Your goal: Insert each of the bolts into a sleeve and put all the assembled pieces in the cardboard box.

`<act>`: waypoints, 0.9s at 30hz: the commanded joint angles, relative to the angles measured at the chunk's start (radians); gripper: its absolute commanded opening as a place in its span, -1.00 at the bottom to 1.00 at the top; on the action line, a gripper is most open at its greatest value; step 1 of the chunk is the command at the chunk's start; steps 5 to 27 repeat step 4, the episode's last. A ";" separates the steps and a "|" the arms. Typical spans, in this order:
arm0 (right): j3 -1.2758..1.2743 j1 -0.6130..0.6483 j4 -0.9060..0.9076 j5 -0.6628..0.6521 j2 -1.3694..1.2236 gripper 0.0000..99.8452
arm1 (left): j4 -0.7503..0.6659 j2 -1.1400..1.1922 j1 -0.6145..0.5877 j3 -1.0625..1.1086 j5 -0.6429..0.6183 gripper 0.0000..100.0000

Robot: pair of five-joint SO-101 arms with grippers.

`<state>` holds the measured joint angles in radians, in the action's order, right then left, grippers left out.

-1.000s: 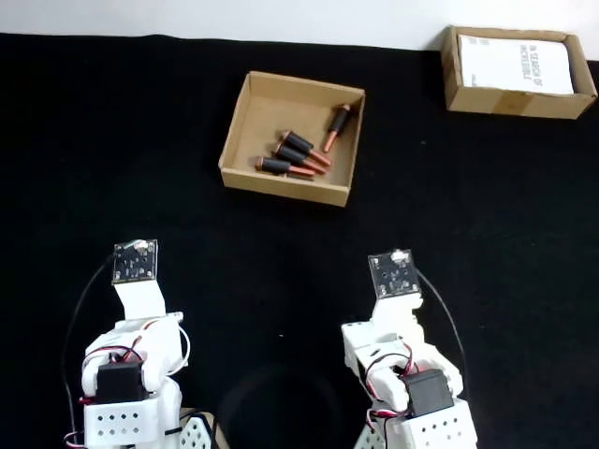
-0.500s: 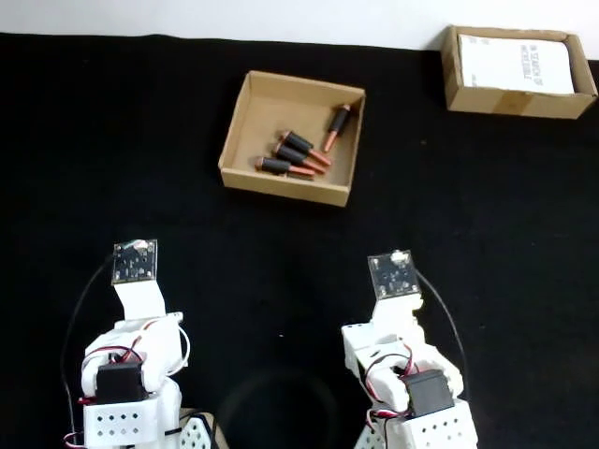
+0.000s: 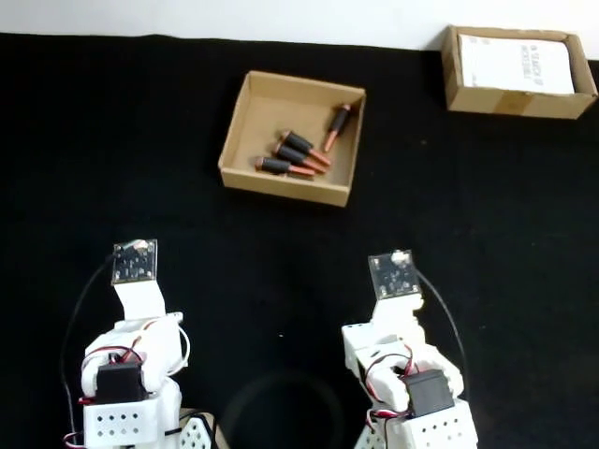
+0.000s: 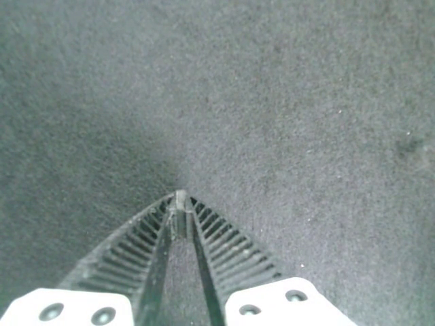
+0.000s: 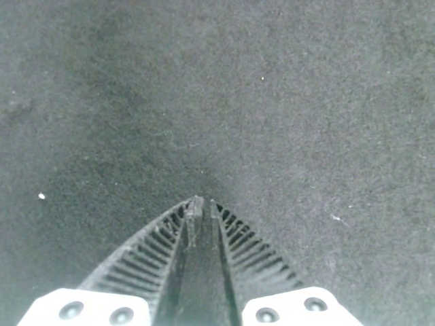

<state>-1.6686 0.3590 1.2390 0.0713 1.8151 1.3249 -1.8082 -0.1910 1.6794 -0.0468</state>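
Note:
An open cardboard box [image 3: 235, 145] sits at the table's far middle. Inside it lie several assembled pieces [image 3: 292, 156], each a copper bolt in a black sleeve; one piece [image 3: 337, 125] lies apart near the box's right wall. Both arms are folded back at the near edge, far from the box. My left gripper [image 4: 179, 199] is shut with its ribbed fingers meeting over bare black cloth. My right gripper [image 5: 199, 202] is shut the same way, with nothing between its tips.
A second cardboard box [image 3: 518, 71] holding a white paper stands at the far right corner. Black cloth [image 3: 140, 140] covers the table. The left arm's base [image 3: 126, 393] and the right arm's base [image 3: 412, 393] stand at the near edge.

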 commanded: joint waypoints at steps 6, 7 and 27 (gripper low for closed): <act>-0.139 -0.012 0.005 0.006 0.010 -0.99 | 0.005 -0.004 0.012 0.016 0.003 -0.98; -0.139 -0.012 0.005 0.006 0.010 -0.99 | 0.005 -0.004 0.012 0.016 0.003 -0.98; -0.139 -0.012 0.005 0.006 0.010 -0.99 | 0.005 -0.004 0.012 0.016 0.003 -0.98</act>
